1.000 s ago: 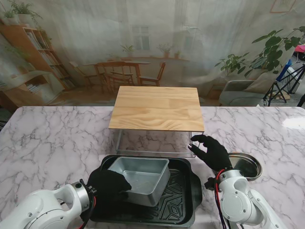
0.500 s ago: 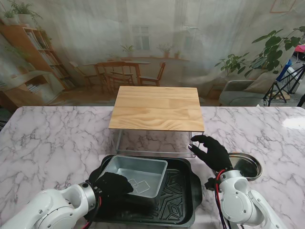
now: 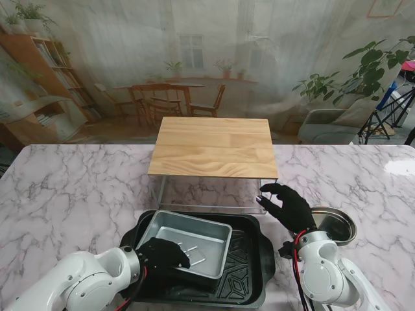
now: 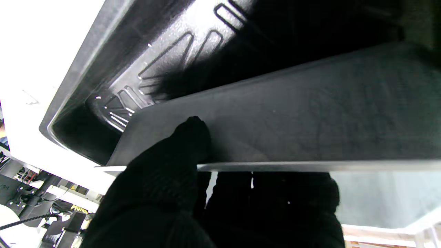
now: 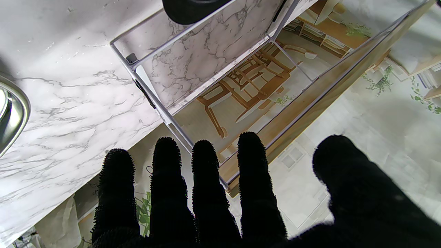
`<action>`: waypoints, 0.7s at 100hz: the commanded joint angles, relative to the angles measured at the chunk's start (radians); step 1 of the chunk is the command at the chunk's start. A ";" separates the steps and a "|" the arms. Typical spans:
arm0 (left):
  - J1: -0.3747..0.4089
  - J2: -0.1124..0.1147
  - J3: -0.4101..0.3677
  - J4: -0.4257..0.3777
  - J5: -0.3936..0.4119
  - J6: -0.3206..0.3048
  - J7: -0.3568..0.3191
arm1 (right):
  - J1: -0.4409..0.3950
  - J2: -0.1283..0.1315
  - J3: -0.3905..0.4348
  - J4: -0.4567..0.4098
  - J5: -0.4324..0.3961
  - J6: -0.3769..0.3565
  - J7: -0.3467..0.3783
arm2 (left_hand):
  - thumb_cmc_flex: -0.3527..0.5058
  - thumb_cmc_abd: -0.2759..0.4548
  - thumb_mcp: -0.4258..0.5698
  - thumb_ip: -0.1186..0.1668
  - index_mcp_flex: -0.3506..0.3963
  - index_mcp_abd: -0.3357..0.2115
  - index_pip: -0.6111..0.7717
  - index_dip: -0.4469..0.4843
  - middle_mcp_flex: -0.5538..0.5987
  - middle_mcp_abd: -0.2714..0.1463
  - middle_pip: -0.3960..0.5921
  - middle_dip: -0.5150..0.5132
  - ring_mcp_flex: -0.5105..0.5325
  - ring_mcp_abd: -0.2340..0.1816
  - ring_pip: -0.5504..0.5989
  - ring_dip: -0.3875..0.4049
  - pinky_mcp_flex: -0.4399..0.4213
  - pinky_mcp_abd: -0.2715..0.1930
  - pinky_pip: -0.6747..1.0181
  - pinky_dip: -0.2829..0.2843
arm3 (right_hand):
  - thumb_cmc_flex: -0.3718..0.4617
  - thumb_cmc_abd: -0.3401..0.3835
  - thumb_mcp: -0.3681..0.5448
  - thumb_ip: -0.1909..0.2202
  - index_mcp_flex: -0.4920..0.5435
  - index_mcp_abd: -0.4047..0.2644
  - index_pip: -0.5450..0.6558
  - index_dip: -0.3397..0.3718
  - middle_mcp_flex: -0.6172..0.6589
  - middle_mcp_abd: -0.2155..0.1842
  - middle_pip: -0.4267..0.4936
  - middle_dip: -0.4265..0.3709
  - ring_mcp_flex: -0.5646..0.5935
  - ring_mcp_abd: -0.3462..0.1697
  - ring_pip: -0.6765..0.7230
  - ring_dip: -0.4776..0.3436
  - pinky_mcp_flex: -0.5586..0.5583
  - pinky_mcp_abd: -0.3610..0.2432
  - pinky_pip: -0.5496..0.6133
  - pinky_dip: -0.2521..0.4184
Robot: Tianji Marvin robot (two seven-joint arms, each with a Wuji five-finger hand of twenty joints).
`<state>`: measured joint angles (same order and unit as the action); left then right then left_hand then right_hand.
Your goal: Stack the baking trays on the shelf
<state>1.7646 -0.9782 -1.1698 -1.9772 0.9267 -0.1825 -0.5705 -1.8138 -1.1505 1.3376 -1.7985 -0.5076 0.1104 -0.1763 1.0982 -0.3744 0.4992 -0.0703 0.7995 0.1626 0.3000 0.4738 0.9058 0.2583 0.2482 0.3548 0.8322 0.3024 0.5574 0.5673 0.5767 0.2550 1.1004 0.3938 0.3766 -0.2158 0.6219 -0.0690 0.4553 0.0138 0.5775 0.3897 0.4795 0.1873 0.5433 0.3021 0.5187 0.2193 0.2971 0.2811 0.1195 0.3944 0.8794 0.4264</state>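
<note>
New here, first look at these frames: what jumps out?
The left hand grips the near rim of a silver baking tray, tilted up inside a larger black tray near me on the marble table. Just beyond stands the wooden-topped shelf, nothing on top. The right hand hovers open by the shelf's right front corner, a round metal dish to its right.

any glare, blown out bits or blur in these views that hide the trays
Left wrist view: the table beside the black tray is blown out to pure white, the tray's far end sinks into shadow, and the left hand is a featureless dark mass against the silver tray. Stand view: evenly lit, both trays clear, a bright glare patch on the marble table at far right. Right wrist view: sharp, only a corner of the black tray shown.
</note>
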 commanded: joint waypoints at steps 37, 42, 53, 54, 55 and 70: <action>0.018 -0.001 -0.038 -0.022 -0.010 -0.031 -0.002 | -0.005 -0.003 0.002 0.003 0.002 0.000 -0.001 | -0.116 0.190 -0.428 0.083 -0.185 -0.027 -0.132 -0.101 -0.180 0.021 -0.091 -0.075 -0.126 0.107 -0.065 -0.039 -0.064 -0.024 -0.030 0.031 | -0.007 0.022 -0.002 0.006 -0.032 -0.009 0.005 -0.001 0.006 -0.004 0.014 0.004 -0.027 -0.020 -0.040 0.000 -0.018 -0.034 -0.014 0.014; 0.023 -0.002 -0.049 -0.031 -0.008 -0.038 -0.002 | -0.005 -0.003 0.002 0.002 0.002 0.000 -0.001 | -0.129 0.194 -0.438 0.083 -0.199 -0.026 -0.137 -0.103 -0.197 0.018 -0.100 -0.078 -0.136 0.111 -0.071 -0.041 -0.072 -0.020 -0.034 0.030 | -0.007 0.022 -0.003 0.006 -0.032 -0.008 0.005 -0.001 0.006 -0.003 0.014 0.004 -0.026 -0.020 -0.040 0.000 -0.017 -0.035 -0.013 0.014; 0.036 -0.004 -0.074 -0.051 -0.014 -0.058 0.005 | -0.005 -0.003 0.003 0.002 0.002 -0.001 -0.003 | -0.135 0.202 -0.448 0.084 -0.210 -0.026 -0.138 -0.105 -0.216 0.015 -0.111 -0.084 -0.156 0.119 -0.086 -0.049 -0.087 -0.011 -0.039 0.032 | -0.001 0.024 0.000 0.007 -0.030 -0.009 0.005 -0.001 0.006 -0.002 0.013 0.004 -0.026 -0.021 -0.040 0.000 -0.017 -0.034 -0.013 0.014; 0.037 -0.004 -0.076 -0.053 -0.015 -0.060 0.005 | -0.006 -0.003 0.003 0.002 0.002 -0.001 -0.003 | -0.135 0.203 -0.448 0.084 -0.210 -0.026 -0.138 -0.105 -0.216 0.014 -0.111 -0.084 -0.157 0.118 -0.086 -0.049 -0.088 -0.011 -0.039 0.032 | -0.001 0.024 0.000 0.007 -0.029 -0.009 0.006 -0.001 0.006 -0.003 0.013 0.004 -0.025 -0.020 -0.040 0.000 -0.017 -0.034 -0.013 0.014; 0.038 -0.004 -0.078 -0.054 -0.017 -0.063 0.005 | -0.006 -0.003 0.003 0.002 0.001 -0.001 -0.003 | -0.134 0.204 -0.448 0.084 -0.211 -0.026 -0.138 -0.105 -0.217 0.013 -0.111 -0.084 -0.157 0.118 -0.087 -0.050 -0.089 -0.011 -0.039 0.032 | -0.001 0.024 0.000 0.007 -0.031 -0.008 0.005 -0.001 0.004 -0.002 0.013 0.004 -0.026 -0.020 -0.040 0.000 -0.016 -0.035 -0.013 0.014; 0.064 -0.007 -0.119 -0.085 -0.037 -0.106 0.025 | -0.007 -0.004 0.005 0.001 0.003 0.000 -0.006 | -0.124 0.211 -0.450 0.090 -0.213 -0.028 -0.136 -0.106 -0.215 0.011 -0.114 -0.086 -0.158 0.122 -0.086 -0.052 -0.097 -0.007 -0.039 0.037 | -0.003 0.022 0.000 0.006 -0.030 -0.009 0.006 -0.001 0.006 -0.003 0.014 0.004 -0.027 -0.021 -0.040 0.000 -0.016 -0.035 -0.013 0.015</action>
<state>1.8167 -0.9829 -1.2792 -2.0384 0.8898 -0.2757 -0.5457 -1.8144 -1.1513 1.3409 -1.7977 -0.5068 0.1091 -0.1803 0.9747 -0.1904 0.0685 -0.0110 0.6247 0.1511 0.1703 0.3752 0.7208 0.2690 0.1509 0.2750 0.6955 0.3457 0.4841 0.5180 0.4822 0.2666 1.0707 0.4094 0.3766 -0.2158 0.6219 -0.0690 0.4553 0.0138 0.5775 0.3897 0.4795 0.1875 0.5433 0.3021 0.5187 0.2193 0.2971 0.2811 0.1195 0.3943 0.8791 0.4265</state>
